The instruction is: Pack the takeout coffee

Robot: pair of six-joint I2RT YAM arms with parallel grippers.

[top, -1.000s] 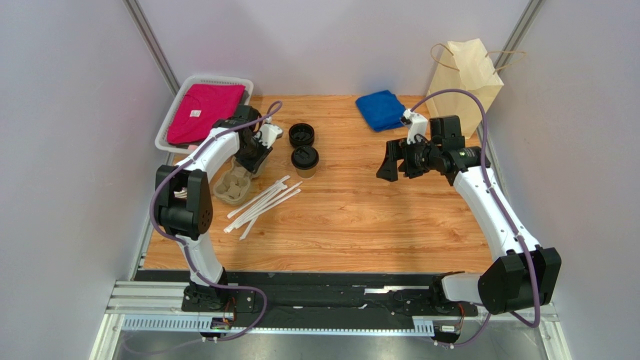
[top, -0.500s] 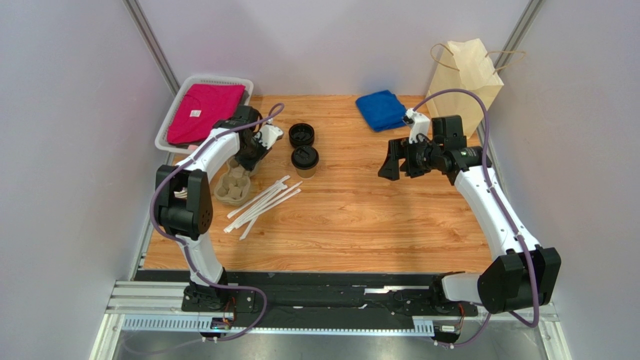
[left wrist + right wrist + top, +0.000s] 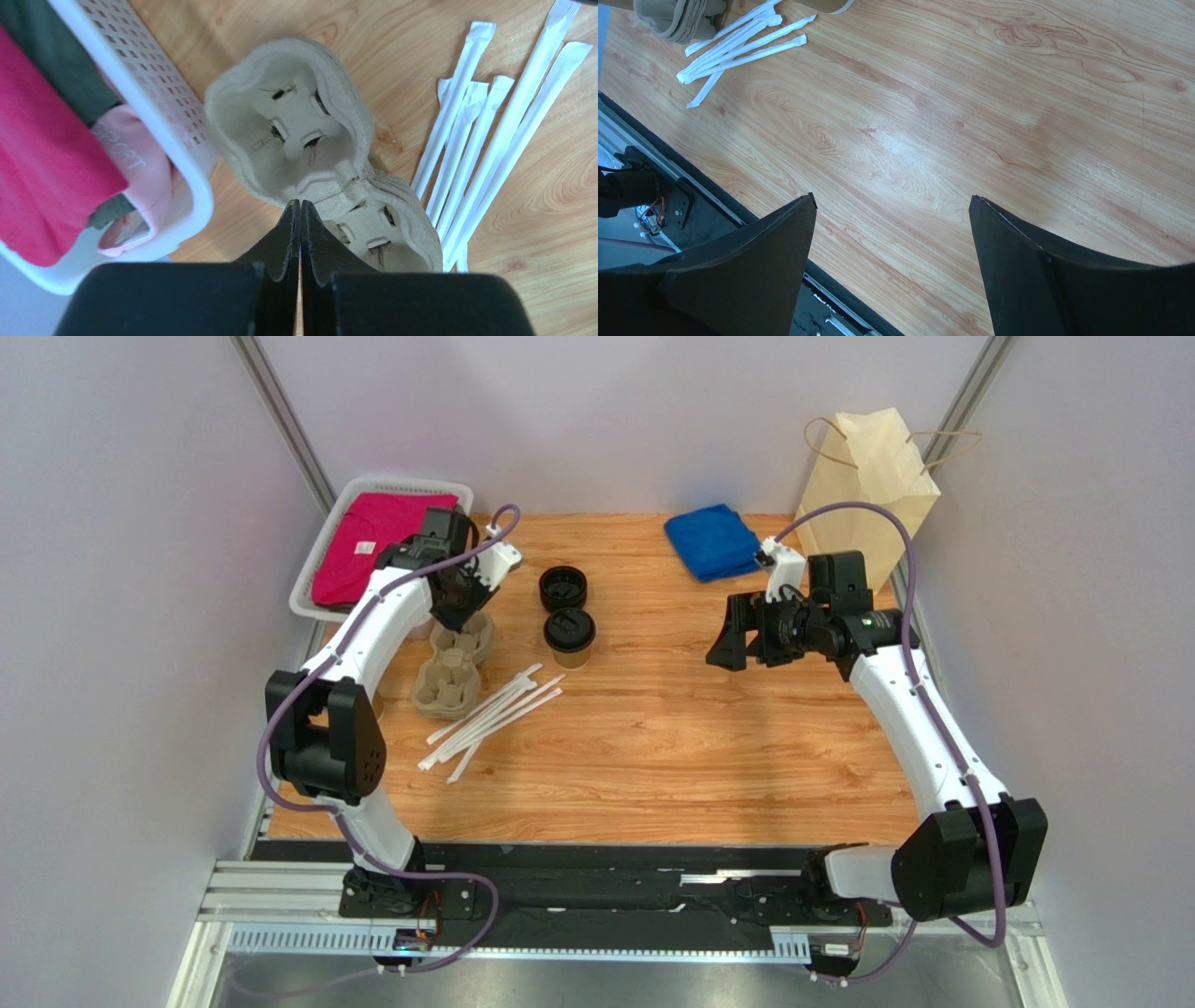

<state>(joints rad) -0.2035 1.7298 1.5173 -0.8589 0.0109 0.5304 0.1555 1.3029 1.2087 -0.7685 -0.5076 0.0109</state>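
We judge the coffee [image 3: 570, 633] light and crushable
Left end effector [image 3: 300, 203] pressed together, right end effector [image 3: 892, 201] spread; grip its sides gently

L arm [image 3: 372, 623]: white link shells, black joint housings.
R arm [image 3: 919, 731]: same white/black build.
Cables [image 3: 901, 567]: purple-grey, one run along ea. arm.
L tool [image 3: 300, 210]: matte black, 2 flat tapered fingers.
R tool [image 3: 892, 203]: black, broad wedge-shaped fingers.
Base rail [image 3: 603, 893]: black plate on alu. extrusion.
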